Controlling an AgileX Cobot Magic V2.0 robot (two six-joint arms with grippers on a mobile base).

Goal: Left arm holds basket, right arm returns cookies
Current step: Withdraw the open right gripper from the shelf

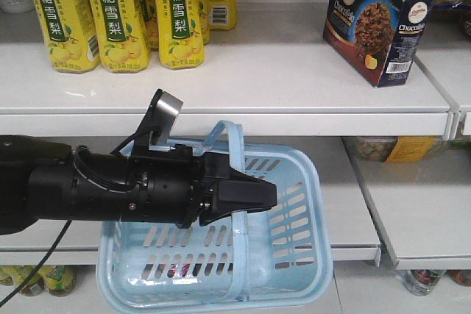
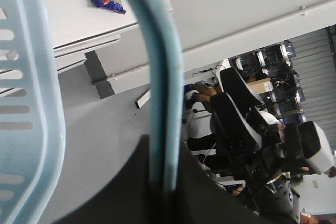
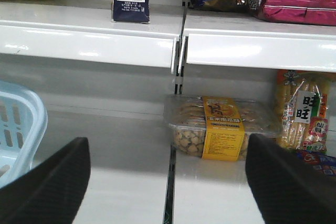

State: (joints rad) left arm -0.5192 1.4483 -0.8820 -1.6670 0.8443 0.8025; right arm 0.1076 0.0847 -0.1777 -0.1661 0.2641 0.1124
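Front view: the left arm (image 1: pixel 96 189) reaches in from the left edge, its pincer (image 1: pixel 246 196) clamped on the hoop handle of the light blue basket (image 1: pixel 294 255), which hangs below and behind the pincer in front of the lower shelf (image 1: pixel 368 233). Above and to the right of that pincer, on the upper shelf (image 1: pixel 280 79), stand the cookies (image 1: pixel 372 16) (a dark navy carton with a chocolate cookie picture and a barcode on its end face), upright and turned at an angle; yellow drink cartons (image 1: pixel 118 12) stand up and to the left. A clear tub of biscuits with a yellow label (image 3: pixel 218 129) lies straight ahead of the right pincer (image 3: pixel 168 182), whose two dark fingers stand wide apart with nothing between them. Only the carton's lower end shows in the right wrist view; the basket's contents are hard to make out through the slots.
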